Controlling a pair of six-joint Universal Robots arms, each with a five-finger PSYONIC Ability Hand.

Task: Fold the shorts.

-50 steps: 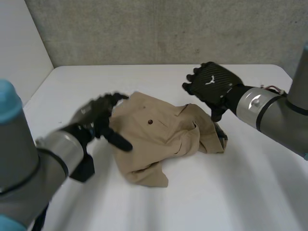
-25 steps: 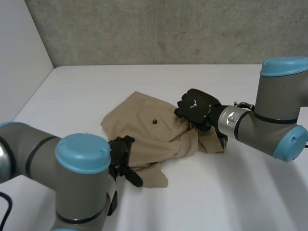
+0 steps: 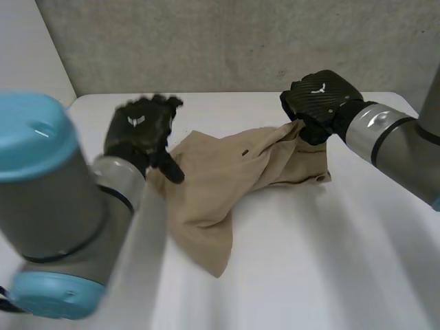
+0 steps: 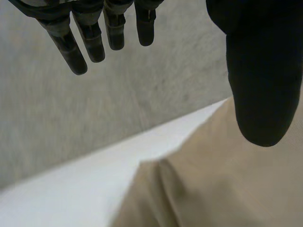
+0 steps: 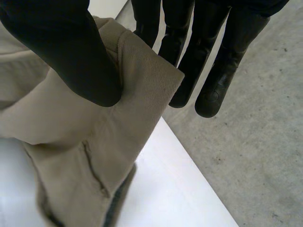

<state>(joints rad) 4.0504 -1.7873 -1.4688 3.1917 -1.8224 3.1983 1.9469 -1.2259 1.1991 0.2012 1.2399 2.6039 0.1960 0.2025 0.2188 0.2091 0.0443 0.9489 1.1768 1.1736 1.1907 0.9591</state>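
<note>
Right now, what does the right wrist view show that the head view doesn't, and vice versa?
Right wrist view: the right hand pinching a stitched edge of the shorts between thumb and fingers. Head view: the left hand, open at the shorts' other end, and their middle sagging onto the table. Both: the right hand gripping the tan shorts.

Tan twill shorts (image 3: 220, 185), crumpled, not lying flat. One seamed edge is raised, pinched between the thumb and fingers of the right hand (image 3: 320, 103). From there the cloth sags across to the left hand (image 3: 141, 130), its edge just under that open hand's thumb. A narrow flap trails on the table (image 3: 309, 261), away from both hands.
</note>
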